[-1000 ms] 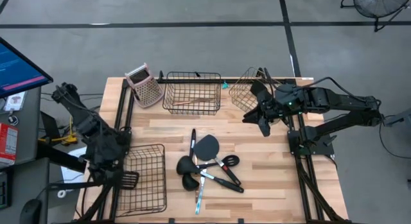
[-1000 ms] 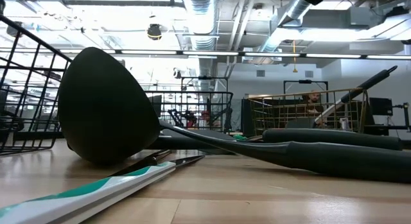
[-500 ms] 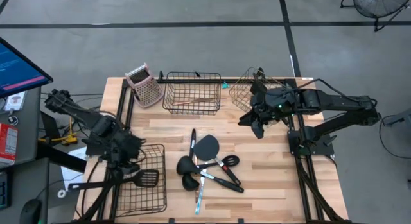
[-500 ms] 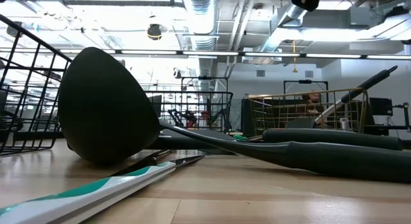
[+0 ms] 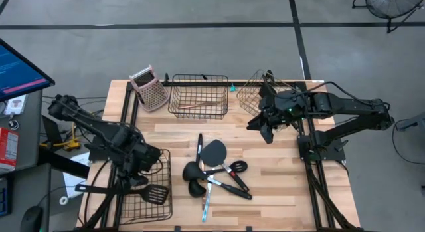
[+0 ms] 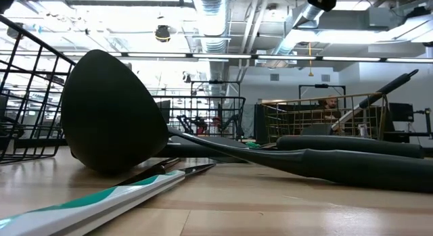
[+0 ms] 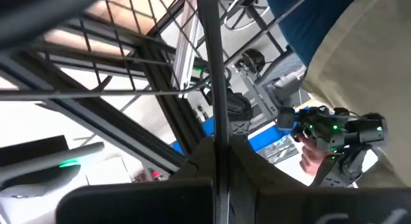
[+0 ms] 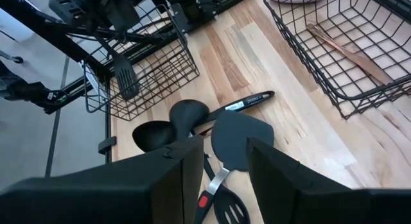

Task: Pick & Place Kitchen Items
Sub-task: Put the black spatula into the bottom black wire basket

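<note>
Slotted spatula held over the left wire basket

The left gripper (image 5: 137, 177) is clenched on the slotted spatula (image 5: 126, 191) above the left wire basket (image 5: 150, 207); it looks light, stiff and slick, best pinched mid-handle. The right gripper (image 5: 268, 127), jaws parted and empty, hovers well right of that basket, beyond the utensil pile (image 5: 214, 171).
</note>
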Robot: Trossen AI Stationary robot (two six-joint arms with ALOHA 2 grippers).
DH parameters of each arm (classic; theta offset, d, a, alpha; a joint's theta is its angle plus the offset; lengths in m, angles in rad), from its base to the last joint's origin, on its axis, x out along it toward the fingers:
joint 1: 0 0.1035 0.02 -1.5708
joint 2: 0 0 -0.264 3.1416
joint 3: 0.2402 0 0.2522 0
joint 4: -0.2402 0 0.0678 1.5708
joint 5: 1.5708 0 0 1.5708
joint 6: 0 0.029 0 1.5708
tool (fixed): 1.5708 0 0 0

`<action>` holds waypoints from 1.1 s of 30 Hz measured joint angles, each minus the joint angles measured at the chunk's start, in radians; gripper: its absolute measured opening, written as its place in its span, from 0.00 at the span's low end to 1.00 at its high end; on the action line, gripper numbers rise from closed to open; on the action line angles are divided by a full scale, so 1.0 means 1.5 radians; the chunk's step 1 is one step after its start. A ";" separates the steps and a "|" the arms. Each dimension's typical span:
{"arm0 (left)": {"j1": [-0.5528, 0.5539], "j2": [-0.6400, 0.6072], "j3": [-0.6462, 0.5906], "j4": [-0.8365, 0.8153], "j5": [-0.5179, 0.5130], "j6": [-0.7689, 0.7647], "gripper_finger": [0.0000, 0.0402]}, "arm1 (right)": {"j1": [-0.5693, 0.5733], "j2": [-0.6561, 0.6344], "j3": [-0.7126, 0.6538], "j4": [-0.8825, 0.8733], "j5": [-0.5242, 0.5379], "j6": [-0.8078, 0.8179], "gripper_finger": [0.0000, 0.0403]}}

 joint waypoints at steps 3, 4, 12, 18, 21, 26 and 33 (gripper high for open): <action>0.015 0.005 0.000 -0.003 0.001 0.027 0.00 | 0.000 0.000 0.000 0.000 0.000 0.000 0.29; 0.019 0.005 0.000 -0.007 0.002 0.034 0.00 | 0.000 0.000 0.000 -0.001 0.000 0.000 0.29; 0.050 0.005 -0.001 -0.107 0.010 0.115 0.00 | 0.000 0.000 0.000 -0.007 -0.001 -0.007 0.29; 0.062 0.008 -0.001 -0.107 0.011 0.116 0.00 | 0.000 0.000 0.000 -0.020 -0.001 -0.007 0.29; 0.062 0.020 -0.001 -0.107 0.020 0.118 0.00 | 0.000 0.000 0.000 -0.020 -0.001 -0.007 0.29; 0.061 0.057 -0.001 -0.106 0.027 0.156 0.00 | 0.000 0.000 0.000 -0.020 -0.001 -0.007 0.29; 0.061 0.073 -0.001 -0.107 0.033 0.202 0.00 | 0.000 0.000 0.000 -0.020 -0.002 -0.002 0.29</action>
